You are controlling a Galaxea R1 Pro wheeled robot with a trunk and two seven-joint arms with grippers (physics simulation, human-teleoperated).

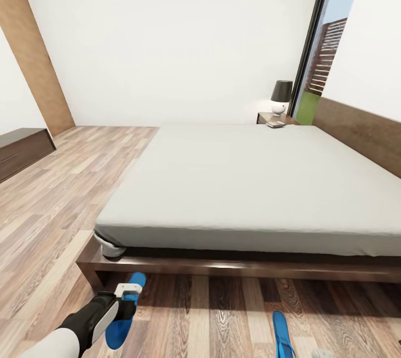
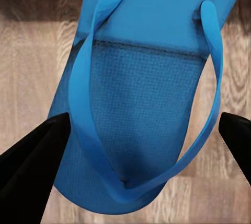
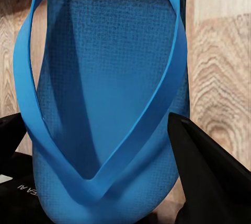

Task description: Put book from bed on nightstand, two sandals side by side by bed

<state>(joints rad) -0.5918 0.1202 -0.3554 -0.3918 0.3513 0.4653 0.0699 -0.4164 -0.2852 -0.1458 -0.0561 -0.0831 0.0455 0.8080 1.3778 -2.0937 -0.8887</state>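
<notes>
While the left claw (image 1: 129, 295) hangs spread over one sandal (image 1: 126, 313), its fingers (image 2: 31, 156) flank the sole without touching — released. Right claw (image 3: 104, 182): fingers hug the other sandal (image 3: 104, 109); grasp cannot be told. To do well — lower squarely, pinch both edges. Head view alone adds the bed (image 1: 250, 180) beyond and a book (image 1: 275, 123) on the far nightstand (image 1: 266, 118).
</notes>
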